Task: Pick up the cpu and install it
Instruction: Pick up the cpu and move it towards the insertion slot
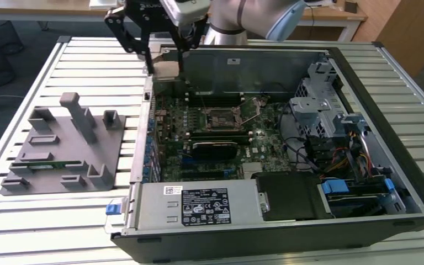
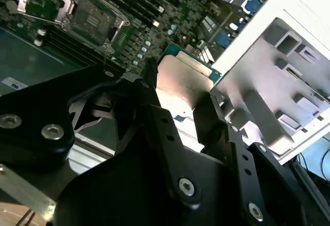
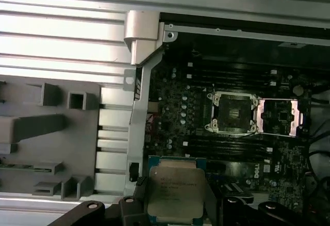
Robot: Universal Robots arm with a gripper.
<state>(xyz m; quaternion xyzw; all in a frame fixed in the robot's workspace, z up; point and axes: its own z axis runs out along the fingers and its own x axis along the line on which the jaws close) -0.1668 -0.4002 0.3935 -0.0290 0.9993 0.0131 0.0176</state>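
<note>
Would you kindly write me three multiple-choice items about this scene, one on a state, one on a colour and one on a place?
1. The motherboard socket is: A) covered by a cooler; B) holding a chip; C) open and empty.
2. The fixture plate is: A) grey; B) red; C) yellow.
3. The cpu is: A) in the socket; B) gripped by the hand; C) on the fixture plate.
Answers: 1 C, its retaining frame lies flipped aside; 2 A, plain grey in the exterior view; 3 B, the hand clamps it in both wrist views.
</note>
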